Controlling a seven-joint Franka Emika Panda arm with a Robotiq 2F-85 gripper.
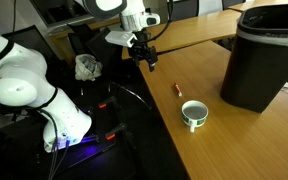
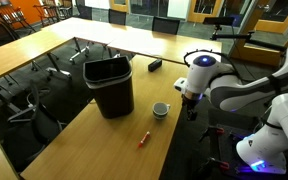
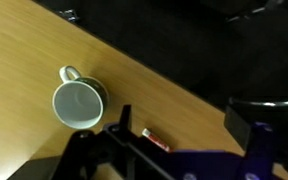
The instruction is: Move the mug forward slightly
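Note:
The small white mug (image 1: 194,113) with a dark greenish inside stands upright on the wooden table, near its edge. It shows in both exterior views (image 2: 160,109) and at the left of the wrist view (image 3: 79,102), handle toward the upper left. My gripper (image 1: 144,52) hangs in the air above and beyond the mug, apart from it (image 2: 191,103). In the wrist view its two fingers (image 3: 184,125) stand wide apart with nothing between them. The mug lies to the left of the fingers.
A thin red-orange pen (image 1: 177,90) lies on the table close to the mug (image 2: 143,138) (image 3: 157,141). A large black bin (image 1: 263,55) stands on the table beside the mug (image 2: 110,84). The table edge (image 1: 159,120) drops off near the mug.

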